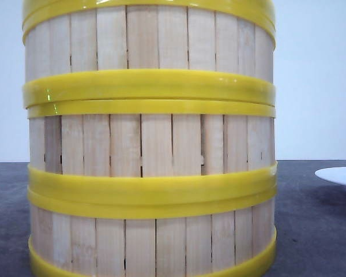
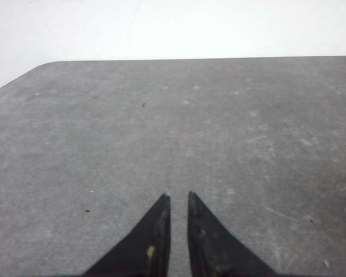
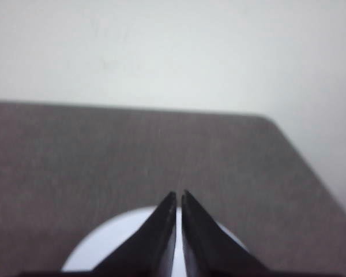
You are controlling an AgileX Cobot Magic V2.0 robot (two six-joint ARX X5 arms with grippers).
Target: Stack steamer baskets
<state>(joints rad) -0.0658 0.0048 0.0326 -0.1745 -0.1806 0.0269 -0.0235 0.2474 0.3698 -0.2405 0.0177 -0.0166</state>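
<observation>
Front view: the steamer baskets (image 1: 150, 144) fill most of the frame, very near the camera, standing on the dark grey table (image 1: 317, 231).
Stack: three slatted wall sections show one above another, parted by doubled yellow rims, so at least three baskets appear already stacked; the top is cut off by the frame.
Axis: the stack stands upright, its long axis vertical, slats running up and down, rims level and lined up.
Why so: rim seated on rim keeps each basket centred on the one below, which I judge makes the pile stable.
Plate: the edge of a white plate (image 1: 340, 176) lies at the far right, apart from the stack.
Arms: neither arm shows in this view.
Left wrist view: the left gripper (image 2: 179, 199) hangs over bare table, its fingertips drawn close with only a thin slit between, holding nothing.
Baskets here: none in sight.
Right wrist view: the right gripper (image 3: 179, 195) is likewise nearly closed and empty, poised above the white plate (image 3: 104, 242); the picture is blurred.
Judgement: with both tools empty and clear of the stack, the stacking looks finished or nearly so.
</observation>
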